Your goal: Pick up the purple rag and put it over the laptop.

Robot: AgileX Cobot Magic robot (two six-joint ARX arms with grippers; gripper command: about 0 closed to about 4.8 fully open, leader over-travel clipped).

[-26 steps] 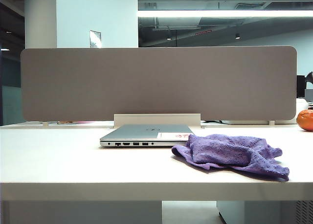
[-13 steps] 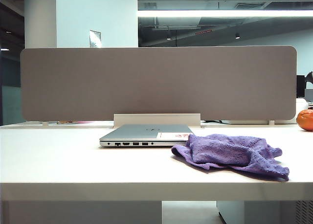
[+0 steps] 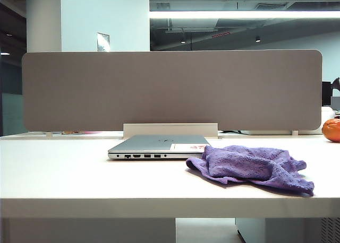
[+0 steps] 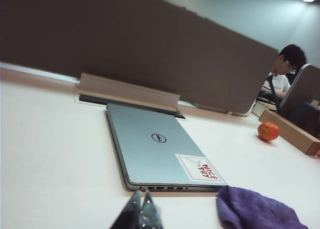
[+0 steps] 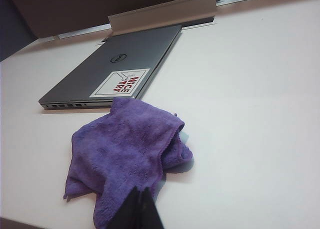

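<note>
The purple rag [image 3: 249,168] lies crumpled on the white table, just right of the laptop [image 3: 159,145] and touching its front right corner. The silver laptop [image 4: 155,144] is closed, with a pale sticker on its lid and its ports facing the near edge. In the left wrist view my left gripper [image 4: 142,195] hovers shut and empty in front of the laptop's port edge, with the rag [image 4: 255,211] off to its side. My right gripper [image 5: 140,190] is shut too, with nothing in it, at the near edge of the rag [image 5: 125,149], the laptop [image 5: 115,69] beyond. Neither gripper shows in the exterior view.
A grey partition [image 3: 170,89] runs along the table's back edge, with a white cable cover [image 3: 170,130] right behind the laptop. An orange fruit [image 3: 332,130] sits at the far right. Beyond it are a cardboard box [image 4: 290,134] and a seated person [image 4: 285,69].
</note>
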